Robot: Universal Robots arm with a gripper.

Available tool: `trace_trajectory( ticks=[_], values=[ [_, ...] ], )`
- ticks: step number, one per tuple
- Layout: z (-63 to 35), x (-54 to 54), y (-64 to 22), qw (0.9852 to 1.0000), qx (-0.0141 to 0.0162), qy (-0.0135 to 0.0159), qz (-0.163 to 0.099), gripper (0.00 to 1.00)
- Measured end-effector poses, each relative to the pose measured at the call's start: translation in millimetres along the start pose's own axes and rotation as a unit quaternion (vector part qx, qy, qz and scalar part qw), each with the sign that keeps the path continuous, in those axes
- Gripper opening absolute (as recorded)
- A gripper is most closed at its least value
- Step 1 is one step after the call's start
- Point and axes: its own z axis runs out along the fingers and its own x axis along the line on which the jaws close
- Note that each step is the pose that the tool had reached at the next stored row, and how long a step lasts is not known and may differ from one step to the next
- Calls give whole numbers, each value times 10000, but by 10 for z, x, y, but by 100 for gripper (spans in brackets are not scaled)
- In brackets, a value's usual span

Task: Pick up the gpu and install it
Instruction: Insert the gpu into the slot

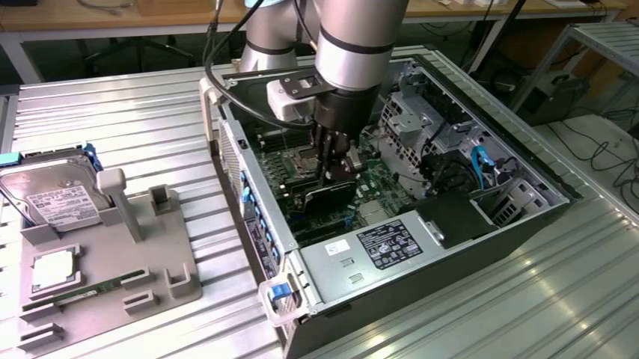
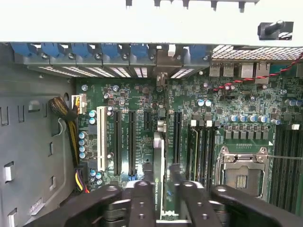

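Exterior view: end effector (image 1: 334,168) deep inside open computer case (image 1: 519,217), closing on the gpu (image 1: 330,196), not yet held, edge-down at motherboard (image 1: 375,183); case walls close around. Wrist view: gpu (image 2: 158,184) between fingers (image 2: 142,198), near slot (image 2: 176,137); misalignment could jam card or bend contacts; little side room.

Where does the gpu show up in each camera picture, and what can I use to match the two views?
Exterior view: the gpu sits inside the open computer case, just below the gripper, standing on edge over the motherboard.
Wrist view: the gpu is seen edge-on between the gripper fingers, above a slot.
Shared landmark: the empty CPU socket beside the card.
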Motion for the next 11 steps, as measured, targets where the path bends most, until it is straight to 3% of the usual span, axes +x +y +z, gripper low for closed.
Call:
trace_trajectory(
  ticks=[2, 4, 11],
  values=[
    [-1, 0, 0, 10000, 0, 1, 0, 15],
    [0, 0, 0, 10000, 0, 0, 0, 11],
    [0, 0, 0, 10000, 0, 0, 0, 11]
  ],
)
